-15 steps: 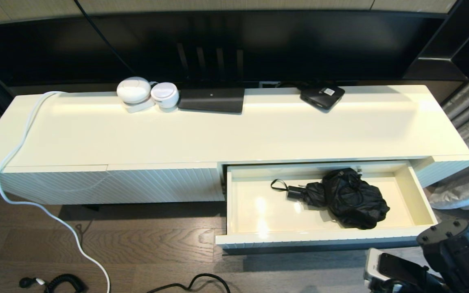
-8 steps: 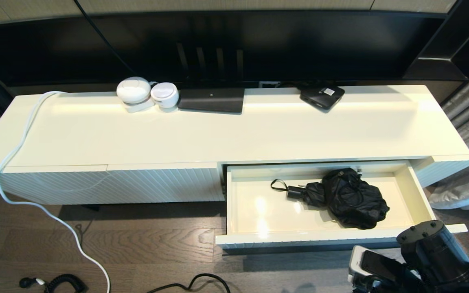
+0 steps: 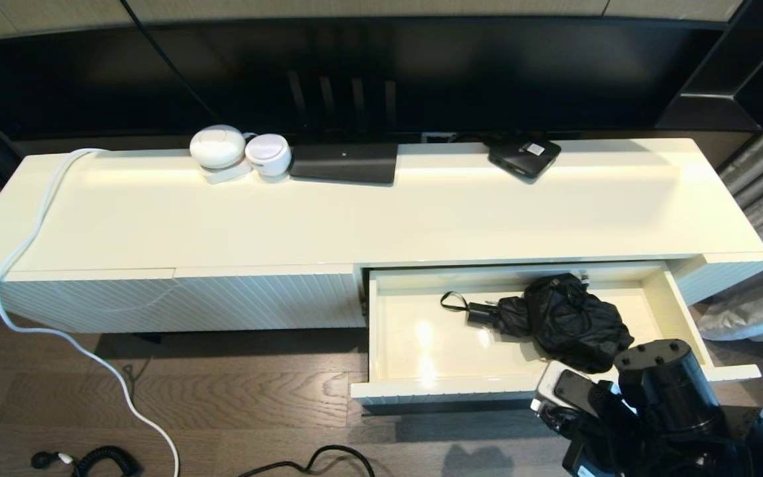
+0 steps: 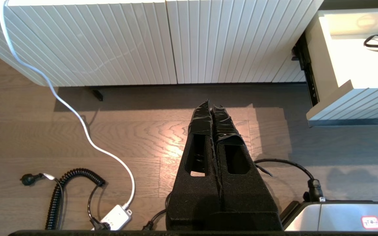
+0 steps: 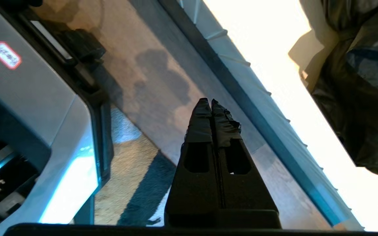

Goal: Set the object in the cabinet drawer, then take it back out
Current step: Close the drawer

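Black umbrella (image 3: 567,321) lies inside the open drawer (image 3: 421,384). Right gripper (image 5: 211,104) is closed and empty above the floor, near the drawer front. Left gripper (image 4: 211,105) is also closed, parked.

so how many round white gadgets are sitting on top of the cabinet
2: a larger white domed gadget at the back edge of the cream cabinet top, toward its left, and a smaller white round gadget immediately right of it, beside a flat black box.

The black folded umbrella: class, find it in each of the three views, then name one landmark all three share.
Head view: the umbrella lies in the right half of the open cabinet drawer.
Left wrist view: only its wrist strap shows, at the picture's right edge.
Right wrist view: its black fabric fills the right side.
Shared landmark: the drawer's ribbed front.
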### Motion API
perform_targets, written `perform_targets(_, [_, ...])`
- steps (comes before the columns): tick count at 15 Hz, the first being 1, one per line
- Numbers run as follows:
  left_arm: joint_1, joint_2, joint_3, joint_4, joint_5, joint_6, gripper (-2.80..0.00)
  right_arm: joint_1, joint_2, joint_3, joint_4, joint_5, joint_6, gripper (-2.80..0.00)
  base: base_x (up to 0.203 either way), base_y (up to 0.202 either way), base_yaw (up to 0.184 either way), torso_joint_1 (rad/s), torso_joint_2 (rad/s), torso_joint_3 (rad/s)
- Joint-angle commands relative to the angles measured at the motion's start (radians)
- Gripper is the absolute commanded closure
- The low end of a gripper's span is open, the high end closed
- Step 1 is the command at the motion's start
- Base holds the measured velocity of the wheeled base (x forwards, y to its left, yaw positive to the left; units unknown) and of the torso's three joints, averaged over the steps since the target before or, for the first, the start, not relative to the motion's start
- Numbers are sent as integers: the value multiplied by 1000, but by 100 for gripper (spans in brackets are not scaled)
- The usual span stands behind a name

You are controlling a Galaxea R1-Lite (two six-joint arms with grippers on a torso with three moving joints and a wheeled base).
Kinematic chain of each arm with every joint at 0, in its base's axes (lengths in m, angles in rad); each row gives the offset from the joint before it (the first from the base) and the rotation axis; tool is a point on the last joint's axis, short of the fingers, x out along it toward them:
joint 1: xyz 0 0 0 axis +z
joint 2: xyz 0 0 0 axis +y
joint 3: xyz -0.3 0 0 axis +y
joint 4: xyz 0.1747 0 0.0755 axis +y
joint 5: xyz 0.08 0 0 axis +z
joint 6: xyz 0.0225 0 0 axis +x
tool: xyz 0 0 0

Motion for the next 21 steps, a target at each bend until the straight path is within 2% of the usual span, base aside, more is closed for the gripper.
perform_targets(1, [0, 0, 2, 0, 0, 0, 0, 1, 32, 4, -24, -5, -12, 0, 0, 0, 0, 0, 0, 0])
perform_targets(7, [0, 0, 2, 0, 0, 0, 0, -1, 101, 2, -144, -51, -46, 0, 0, 0, 0, 0, 0, 0])
perform_targets(13, [0, 0, 0, 0, 0, 0, 0, -7, 171, -18, -235, -83, -47, 0, 0, 0, 0, 0, 0, 0])
perform_targets(18, [0, 0, 0, 0, 0, 0, 0, -8, 184, -5, -355, -113, -50, 0, 0, 0, 0, 0, 0, 0])
perform_targets(21, [0, 0, 0, 0, 0, 0, 0, -18, 181, -16, -375, -117, -69, 0, 0, 0, 0, 0, 0, 0])
